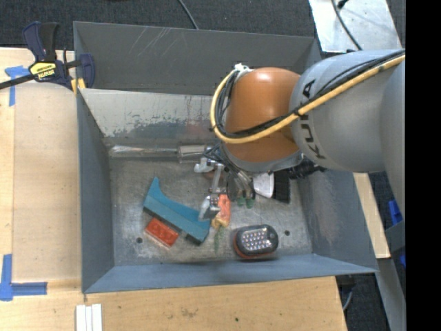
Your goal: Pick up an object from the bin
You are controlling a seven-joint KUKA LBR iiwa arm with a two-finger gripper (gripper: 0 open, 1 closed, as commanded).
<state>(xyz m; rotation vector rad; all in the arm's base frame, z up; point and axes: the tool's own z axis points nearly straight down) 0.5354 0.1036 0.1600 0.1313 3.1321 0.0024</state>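
Small orange piece (pixel 222 210) sits mid-floor, just beside the right end of the blue angled part (pixel 171 211); looks light, hard, maybe slick, so I'd pinch across its narrow sides. Gripper (pixel 215 202) hangs right over it, can't tell if the jaws are spread or closed. The bin (pixel 131 185) floor is scuffed flat metal; red block (pixel 160 232) near left, dark oval light (pixel 256 241) near right, so room's tight-ish
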